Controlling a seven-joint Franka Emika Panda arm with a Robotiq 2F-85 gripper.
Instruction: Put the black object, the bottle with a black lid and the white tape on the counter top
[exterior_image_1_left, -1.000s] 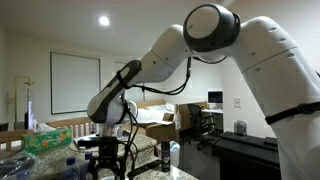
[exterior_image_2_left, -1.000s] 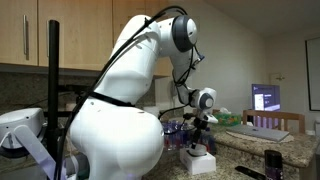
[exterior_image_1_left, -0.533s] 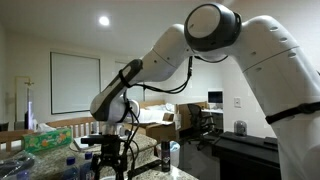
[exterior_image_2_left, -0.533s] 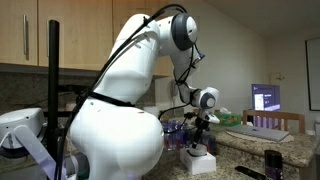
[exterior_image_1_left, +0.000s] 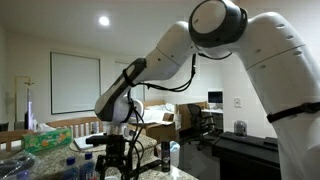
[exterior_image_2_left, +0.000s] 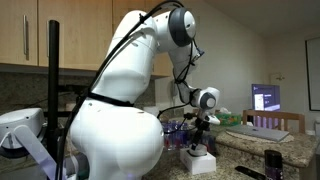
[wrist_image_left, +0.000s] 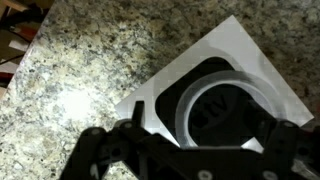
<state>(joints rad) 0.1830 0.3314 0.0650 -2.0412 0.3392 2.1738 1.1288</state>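
Granite counter top (wrist_image_left: 70, 90), speckled green-brown, lies bare left of a white square box (wrist_image_left: 250, 50) set cornerwise, with the slab edge at upper left. Wood cabinets (exterior_image_2_left: 25, 35) stand behind. The gripper (wrist_image_left: 200, 140) hovers over the box, jaws wide, holding nothing. The white tape (wrist_image_left: 215, 105) lies flat on the box, axis vertical. The bottle with a black lid (exterior_image_2_left: 272, 160) stands upright, well apart.

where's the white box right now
In the wrist view, the white box sits on the granite counter, right of centre, directly below the open pincer.
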